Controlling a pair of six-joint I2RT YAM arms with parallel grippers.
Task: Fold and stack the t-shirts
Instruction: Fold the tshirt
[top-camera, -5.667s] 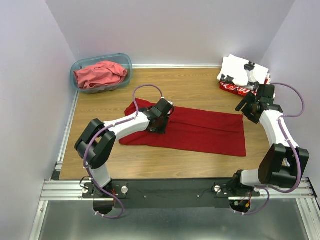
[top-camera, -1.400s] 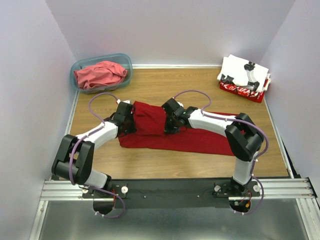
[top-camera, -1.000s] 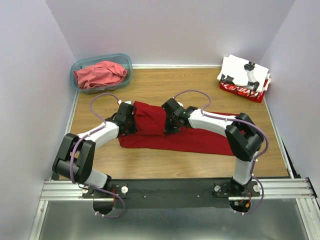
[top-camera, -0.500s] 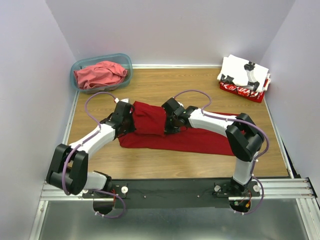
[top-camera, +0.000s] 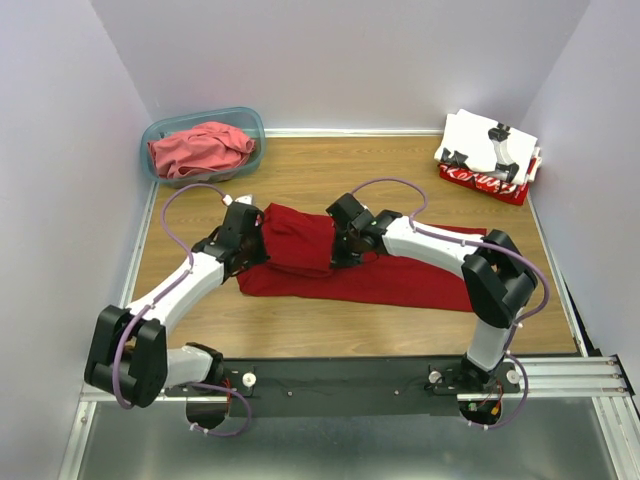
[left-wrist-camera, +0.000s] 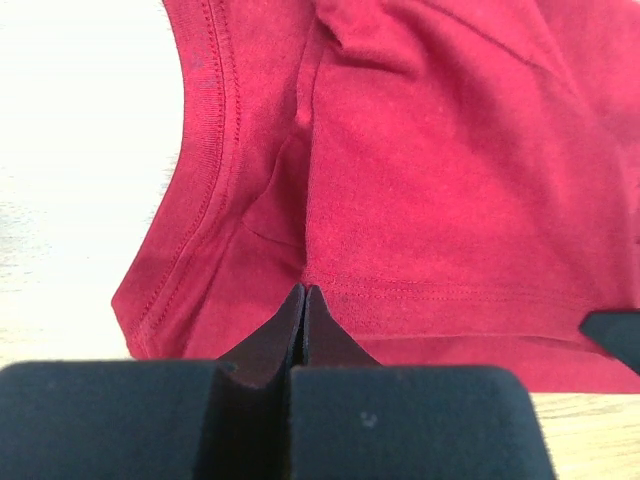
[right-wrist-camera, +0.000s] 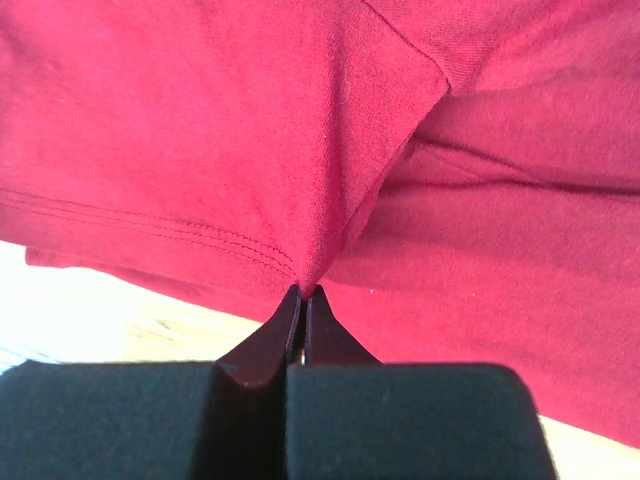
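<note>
At the far left corner of the table (top-camera: 400, 170), the teal plastic tub (top-camera: 158, 128) holds a crumpled coral-red t-shirt (top-camera: 203, 148), not yet folded.

The left tool (top-camera: 252, 242) sits at the left end of the deep red t-shirt (top-camera: 410, 280), which lies across the middle of the table. In the left wrist view its jaws are together, clamped on a pinch of that cloth beside the stitched hem. The right tool (top-camera: 342, 252) is near it to the right, jaws likewise pressed together on a peak of the same shirt. Between the two tools the shirt's left end is doubled over the rest, so I judge this fold to be mid-way. The long right part is flat and unfolded.

In the far right corner, a white t-shirt with black prints (top-camera: 480, 135) rests folded on a red t-shirt with white lettering (top-camera: 480, 183). Two shirts look finished, one is in hand, and one waits.
</note>
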